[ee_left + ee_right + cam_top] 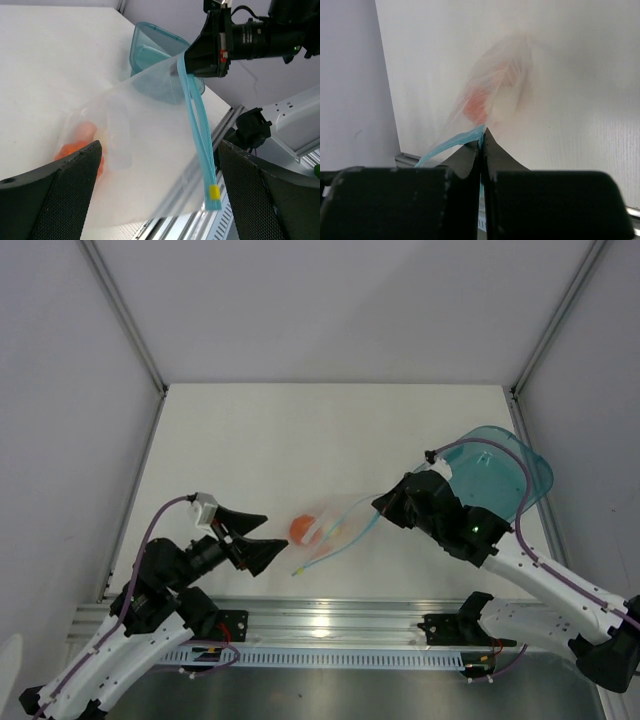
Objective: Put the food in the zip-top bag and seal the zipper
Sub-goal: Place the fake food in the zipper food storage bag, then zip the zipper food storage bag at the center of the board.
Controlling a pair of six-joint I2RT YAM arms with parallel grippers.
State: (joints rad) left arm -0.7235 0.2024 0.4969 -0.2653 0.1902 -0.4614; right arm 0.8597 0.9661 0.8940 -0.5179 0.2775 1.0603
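Observation:
The clear zip-top bag [335, 530] hangs between my grippers, with the orange-red food lump [303, 528] inside its lower left part. I cannot make out the pale cream-pink ball clearly. My right gripper [385, 503] is shut on the upper end of the teal zipper [340, 545] and holds the bag up. In the right wrist view its tips [482, 136] pinch the zipper [450, 145], with the lump [476, 107] beyond. My left gripper [255, 540] is open, just left of the bag. In the left wrist view the bag [150, 150], zipper [197, 130] and its yellow end [214, 191] lie between my open fingers [75, 190].
A translucent teal bin [500, 475] sits at the right edge of the table behind the right arm; it also shows in the left wrist view [155, 65]. A metal rail [330, 615] runs along the table's near edge. White walls enclose the table.

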